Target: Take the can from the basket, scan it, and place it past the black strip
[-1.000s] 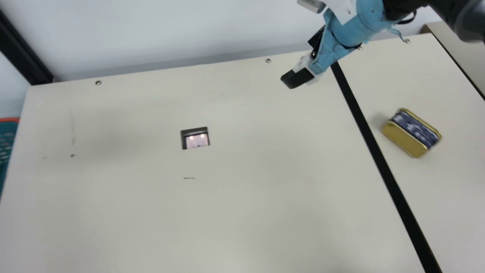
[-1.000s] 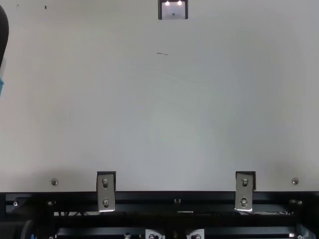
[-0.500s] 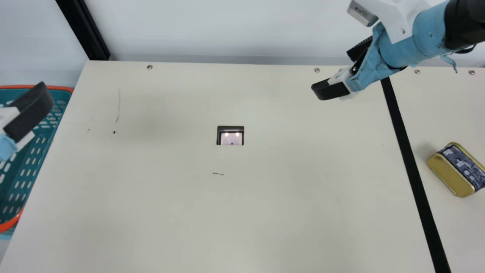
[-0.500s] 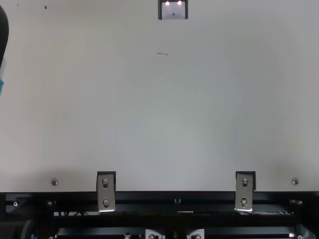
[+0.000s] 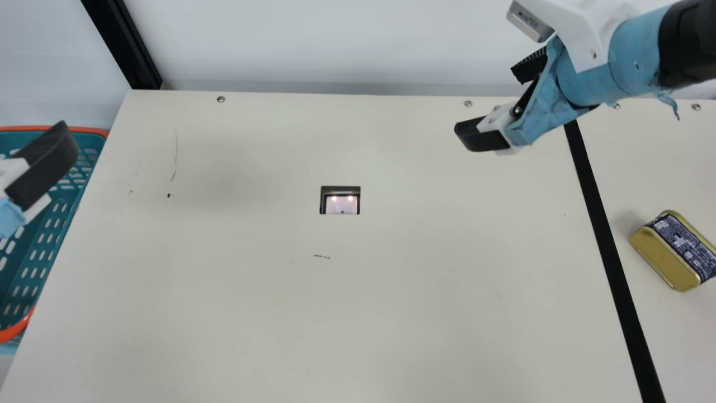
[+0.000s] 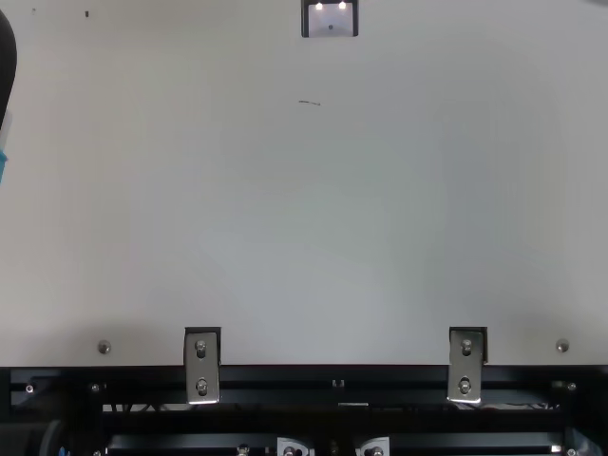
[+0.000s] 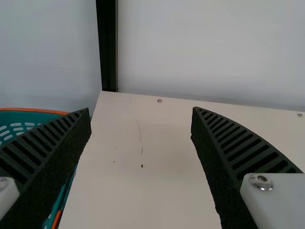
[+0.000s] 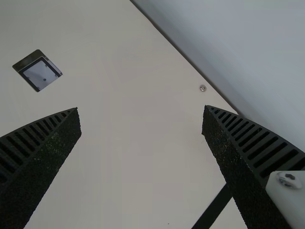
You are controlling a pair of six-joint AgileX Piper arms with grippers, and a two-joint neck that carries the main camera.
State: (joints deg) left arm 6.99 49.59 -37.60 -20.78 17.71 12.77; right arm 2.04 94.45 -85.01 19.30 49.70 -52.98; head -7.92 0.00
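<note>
A gold-coloured can [image 5: 668, 258] with a dark blue printed label sits on the cream table [image 5: 391, 324] at the right edge of the main view, which crops its far end. It lies past the black strip [image 5: 601, 240], apart from it, at a slant to it, with neither gripper touching it. The strip runs from the upper right of the frame down to the lower right.

At upper right, the right gripper [image 5: 492, 103], its arm wrapped in light blue, hangs near the table's far edge, jaws spread with nothing between them. The left gripper [image 5: 42, 165] juts in at the left edge of the frame, in front of a teal basket [image 5: 89, 131] with an orange rim; in the left wrist view its jaws, too, stand wide apart and hold nothing.

Near the centre of the main view, a scanner window [image 5: 340, 201] is set into the tabletop, two bright spots glowing in it. A short dark mark [image 5: 322, 257] lies just below it in the frame, and a black post [image 5: 120, 42] rises at upper left. In the top view, two metal brackets [image 6: 201, 366] line the table edge above a black frame [image 6: 332, 418].
</note>
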